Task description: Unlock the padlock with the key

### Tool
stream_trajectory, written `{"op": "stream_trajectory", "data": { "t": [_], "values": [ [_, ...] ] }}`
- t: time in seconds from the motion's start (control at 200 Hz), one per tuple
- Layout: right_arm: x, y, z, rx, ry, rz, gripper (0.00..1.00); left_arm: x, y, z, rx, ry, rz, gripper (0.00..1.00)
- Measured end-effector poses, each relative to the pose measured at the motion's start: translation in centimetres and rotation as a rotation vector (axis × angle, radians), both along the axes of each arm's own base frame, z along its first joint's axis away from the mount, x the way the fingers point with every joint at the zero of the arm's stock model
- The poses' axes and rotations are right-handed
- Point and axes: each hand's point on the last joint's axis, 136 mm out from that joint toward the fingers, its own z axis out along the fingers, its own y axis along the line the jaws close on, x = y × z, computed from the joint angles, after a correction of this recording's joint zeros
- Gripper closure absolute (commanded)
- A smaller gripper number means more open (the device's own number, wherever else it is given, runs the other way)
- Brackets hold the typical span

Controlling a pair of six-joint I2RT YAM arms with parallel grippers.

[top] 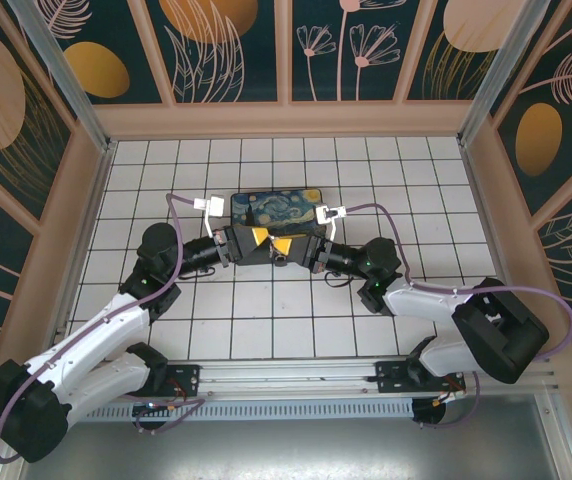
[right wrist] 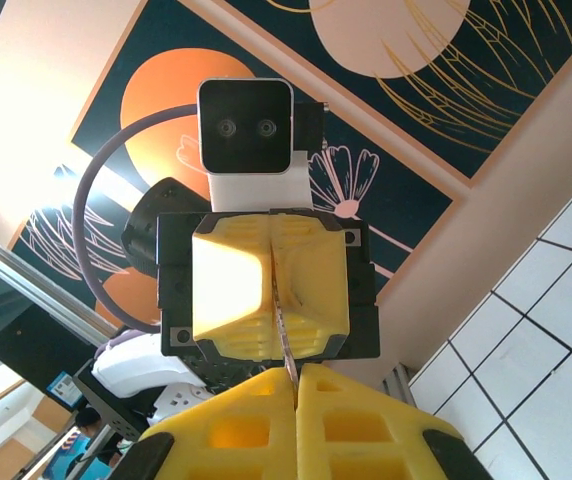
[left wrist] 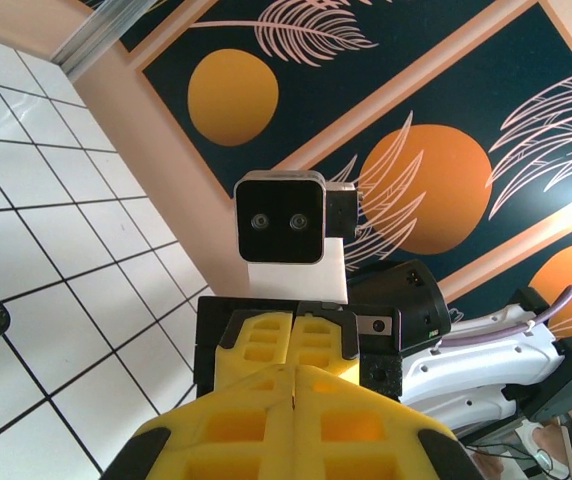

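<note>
Looking from the right wrist, the right gripper (right wrist: 294, 374) is closing on the one key (right wrist: 284, 338), a thin sliver reaching from its tips to the left gripper (right wrist: 271, 290), squeezed shut. Two grippers sit nose to nose, just in front of one painted box (top: 276, 207).

The key (right wrist: 285, 338) at mid-frame
Slim and brownish-silver, it is held almost level, pinched in the left hand (right wrist: 272, 295), touching the right hand (right wrist: 296, 372).
</note>
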Motion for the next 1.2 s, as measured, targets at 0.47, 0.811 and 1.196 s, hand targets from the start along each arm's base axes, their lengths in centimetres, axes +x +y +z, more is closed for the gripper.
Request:
{"op": "stream_trajectory", "data": {
  "t": [0.47, 0.811, 1.196],
  "values": [
    [1.3, -2.2, -1.0, -0.079, 0.028, -0.092, 1.0, 3.0, 1.8, -2.3, 0.257, 0.018, 0.199, 0.05],
    [8.0, -12.3, -4.1, -0.272, 0.151, -0.484, 1.0, 1.6, 2.2, -15.8, 0.76, 0.179, 0.265, 0.13],
    [9.7, -14.5, -5.6, -0.386, 0.198, -0.555, 1.0, 1.4, -0.9, -26.1, 1.11, 0.239, 0.444, 0.23]
  ]
}}
